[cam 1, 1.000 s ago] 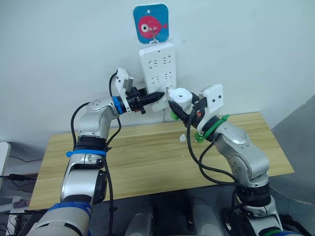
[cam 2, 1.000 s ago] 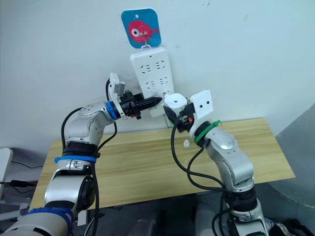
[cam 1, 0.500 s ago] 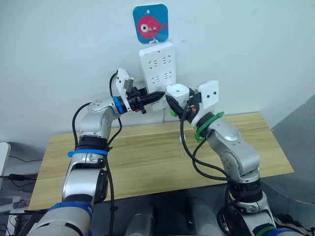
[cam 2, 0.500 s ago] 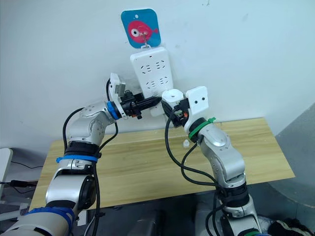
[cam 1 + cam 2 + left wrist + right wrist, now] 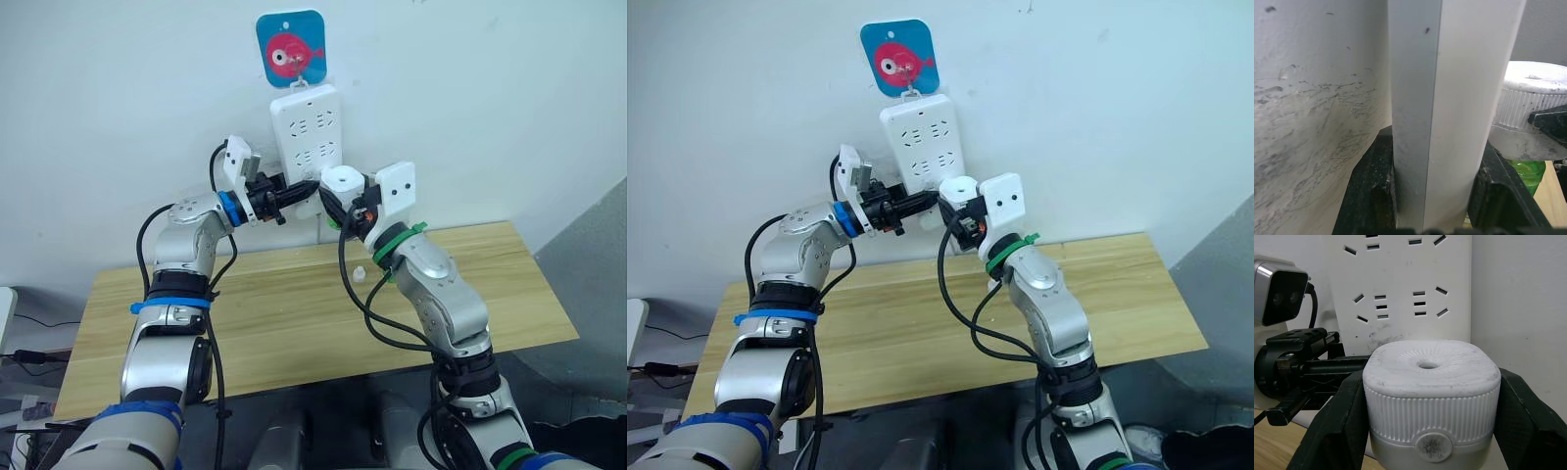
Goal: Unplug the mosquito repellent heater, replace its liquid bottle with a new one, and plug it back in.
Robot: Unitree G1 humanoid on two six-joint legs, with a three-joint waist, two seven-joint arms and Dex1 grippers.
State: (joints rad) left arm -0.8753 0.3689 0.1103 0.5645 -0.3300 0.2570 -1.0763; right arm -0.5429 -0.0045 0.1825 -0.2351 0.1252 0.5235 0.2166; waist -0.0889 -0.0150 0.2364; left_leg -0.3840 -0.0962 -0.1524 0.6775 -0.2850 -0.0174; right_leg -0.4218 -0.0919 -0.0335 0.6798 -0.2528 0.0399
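Two grippers met at the wall-hung power strip (image 5: 305, 135), one bracing it, one carrying the heater.

Head views: the left arm bent up, its left gripper (image 5: 306, 187) at the smooth white strip's lower edge; the right arm reached up, its right gripper (image 5: 334, 209) clamped on the mosquito repellent heater (image 5: 342, 182), just beside the strip. 
Left wrist view: black fingers (image 5: 1369, 196) pinched the strip's flat slab on both sides; a translucent green bottle (image 5: 1526, 173) showed under the heater. 
Right wrist view: fingers (image 5: 1332, 426) squeezed the rounded, ribbed, scuffed casing, with its round vent hole facing the camera.
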